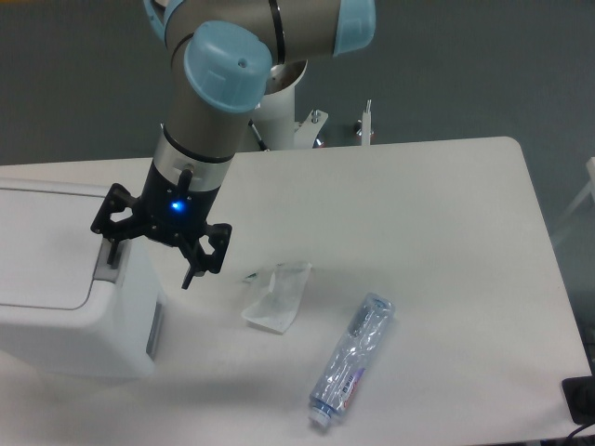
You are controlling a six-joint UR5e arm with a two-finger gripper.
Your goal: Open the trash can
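Note:
The trash can (65,321) is a large white boxy bin at the left of the table, its flat white lid (42,246) down. A grey push tab (111,267) sits at the lid's right edge. My gripper (149,267) hangs over the bin's right edge with its black fingers spread open and nothing between them. The left fingertip (112,256) is at the push tab; whether it touches is not clear. The right fingertip (188,279) hangs beyond the bin's side, over the table.
A crumpled clear plastic wrapper (277,295) lies on the white table (418,214) right of the bin. An empty clear plastic bottle (353,358) lies further right, toward the front edge. The arm's base (279,116) stands at the back.

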